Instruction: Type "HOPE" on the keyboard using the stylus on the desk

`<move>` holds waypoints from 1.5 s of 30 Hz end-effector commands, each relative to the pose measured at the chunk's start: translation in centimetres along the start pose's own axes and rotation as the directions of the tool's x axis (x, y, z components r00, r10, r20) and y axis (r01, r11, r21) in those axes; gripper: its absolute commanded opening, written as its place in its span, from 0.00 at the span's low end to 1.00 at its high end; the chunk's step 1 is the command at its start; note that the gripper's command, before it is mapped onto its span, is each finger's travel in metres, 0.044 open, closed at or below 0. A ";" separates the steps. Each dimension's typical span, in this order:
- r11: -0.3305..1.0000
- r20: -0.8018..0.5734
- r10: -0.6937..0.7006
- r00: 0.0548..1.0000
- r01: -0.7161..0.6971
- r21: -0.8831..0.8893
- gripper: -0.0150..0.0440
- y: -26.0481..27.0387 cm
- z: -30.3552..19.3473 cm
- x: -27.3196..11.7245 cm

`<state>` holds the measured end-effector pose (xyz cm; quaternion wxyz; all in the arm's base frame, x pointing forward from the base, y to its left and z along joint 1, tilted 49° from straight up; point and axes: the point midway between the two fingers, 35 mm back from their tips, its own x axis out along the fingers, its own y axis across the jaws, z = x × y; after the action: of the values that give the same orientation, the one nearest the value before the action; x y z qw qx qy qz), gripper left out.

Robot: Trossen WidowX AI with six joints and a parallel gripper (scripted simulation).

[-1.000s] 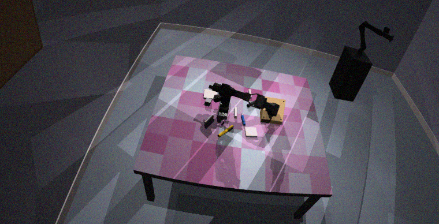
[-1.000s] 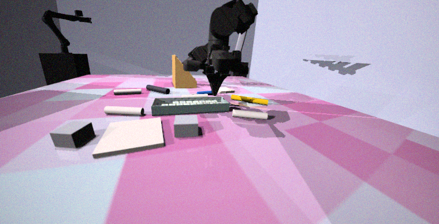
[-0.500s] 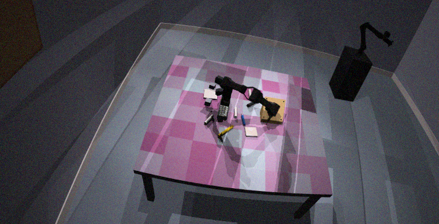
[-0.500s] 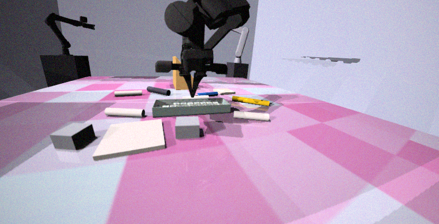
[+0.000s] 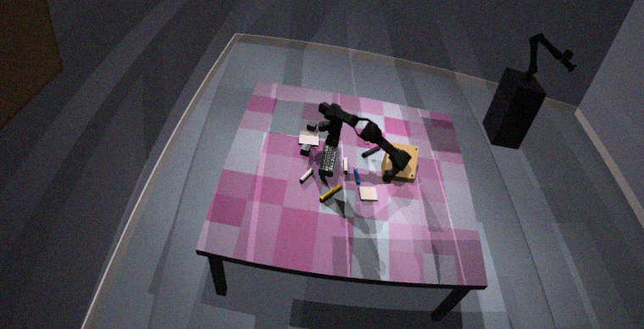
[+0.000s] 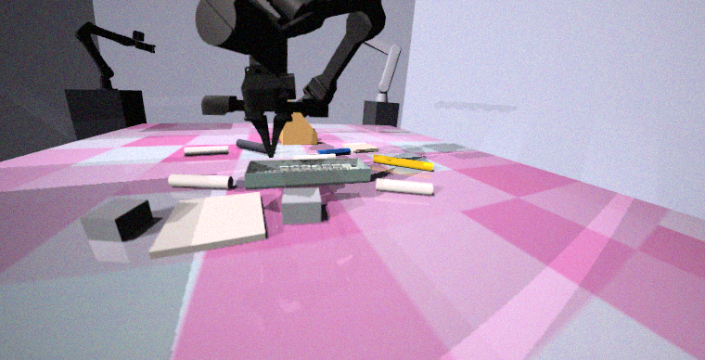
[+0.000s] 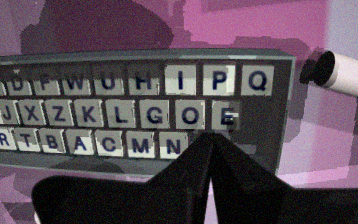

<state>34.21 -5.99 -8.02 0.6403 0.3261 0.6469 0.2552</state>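
Note:
The keyboard lies flat in a grey-green tray-like case. In the wrist view its keys H, O, P and E show. My gripper is shut with nothing between its fingertips, which point down at the far side of the keyboard in the exterior view. In the wrist view the tips appear just below the O and E keys. A blue pen and a thicker yellow pen lie on the table; I cannot tell which is the stylus.
White rods and a dark rod lie around the keyboard. Cream pads and grey blocks lie nearby. An orange-tan wedge stands behind.

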 end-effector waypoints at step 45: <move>1.000 -0.008 0.000 1.000 0.000 -0.014 0.25 10.7 -3.1 -1.9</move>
<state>31.71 1.30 0.34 0.6329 0.3233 0.6523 0.2635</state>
